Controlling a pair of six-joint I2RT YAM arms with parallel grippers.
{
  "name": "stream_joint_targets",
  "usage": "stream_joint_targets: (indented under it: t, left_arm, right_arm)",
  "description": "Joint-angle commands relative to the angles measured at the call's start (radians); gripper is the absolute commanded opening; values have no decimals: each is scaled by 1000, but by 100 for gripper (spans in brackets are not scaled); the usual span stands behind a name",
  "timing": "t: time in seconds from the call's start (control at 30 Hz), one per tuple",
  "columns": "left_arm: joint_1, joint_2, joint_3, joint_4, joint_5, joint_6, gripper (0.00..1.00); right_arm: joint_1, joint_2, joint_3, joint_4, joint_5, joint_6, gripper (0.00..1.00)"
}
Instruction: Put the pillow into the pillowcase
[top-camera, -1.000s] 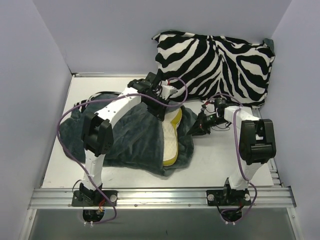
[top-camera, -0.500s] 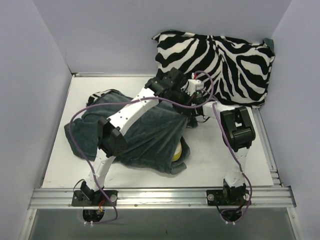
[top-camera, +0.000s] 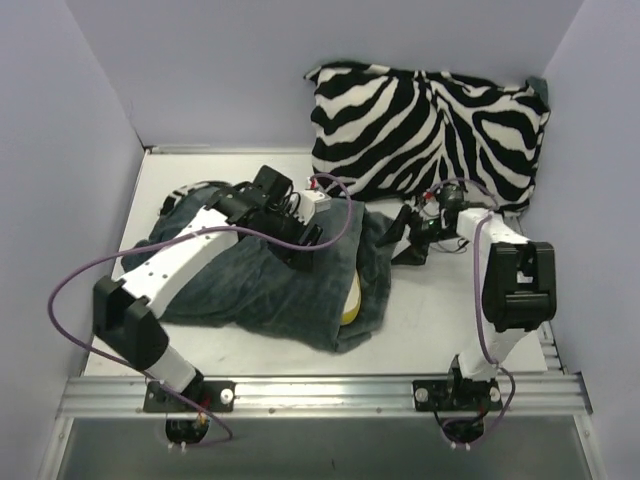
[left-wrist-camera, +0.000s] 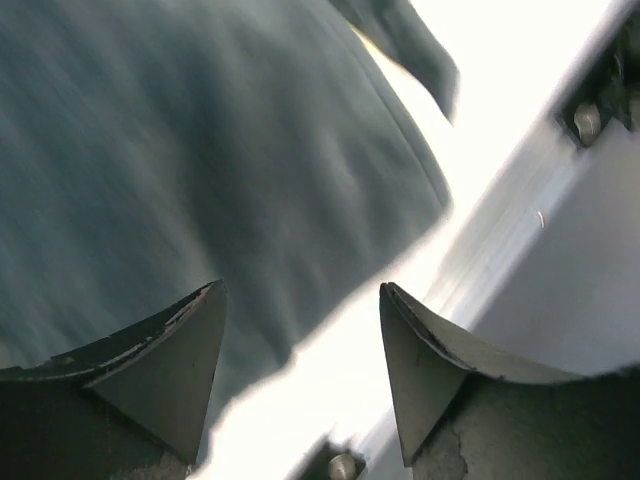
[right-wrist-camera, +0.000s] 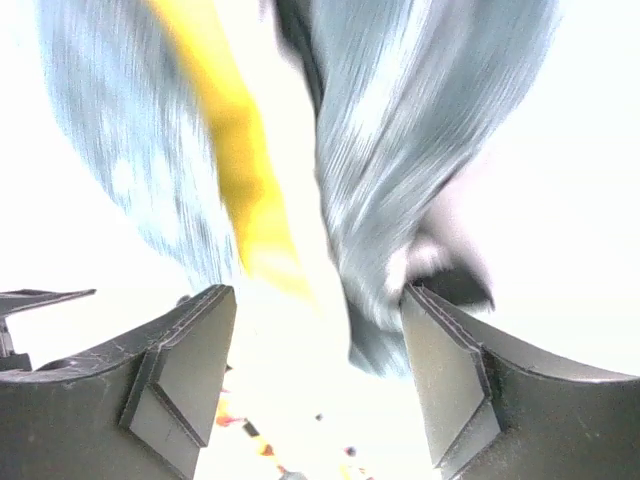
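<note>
Left gripper (left-wrist-camera: 300, 300) jaws apart, nothing between, just above middle of pillowcase (top-camera: 250, 285). Left arm low and bent, reaching from near left corner across cloth. Right gripper (right-wrist-camera: 318, 300) jaws apart, empty, facing pillowcase's right edge. Right arm folded by right side of table (top-camera: 430, 320). Pillow (top-camera: 352, 297) inside pillowcase, only thin yellow edge peeking out on right. Half a second ago left gripper reached far, by zebra cushion (top-camera: 430, 120); now back over cloth. Right elbow back at right.

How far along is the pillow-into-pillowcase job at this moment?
Mostly done: the pillow lies inside the pillowcase, with only its yellow edge showing at the opening. In hand: nothing; the left fingers and right fingers both stand open. Left: tucking that edge in.
</note>
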Motion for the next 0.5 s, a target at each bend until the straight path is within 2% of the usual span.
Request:
stream_joint_targets:
  t: [0.0, 0.03, 0.13, 0.23, 0.33, 0.47]
  left_arm:
    - [-31, -209, -179, 35, -78, -5, 70]
    - [-13, -230, -245, 35, -115, -28, 69]
    - [36, -222, -319, 35, -90, -111, 66]
    - [56, -166, -362, 61, -71, -133, 61]
    - [47, -175, -362, 110, 33, -141, 61]
    - [-42, -220, -360, 184, 76, -145, 69]
  right_arm:
    - [16, -173, -55, -283, 66, -234, 65]
    - [34, -194, -69, -299, 44, -237, 63]
    - [97, -204, -63, -344, -16, -284, 52]
    - [232, -167, -80, -364, -46, -300, 42]
    - [327, -109, -91, -304, -71, -288, 42]
    - [346, 14, -87, -218, -94, -233, 40]
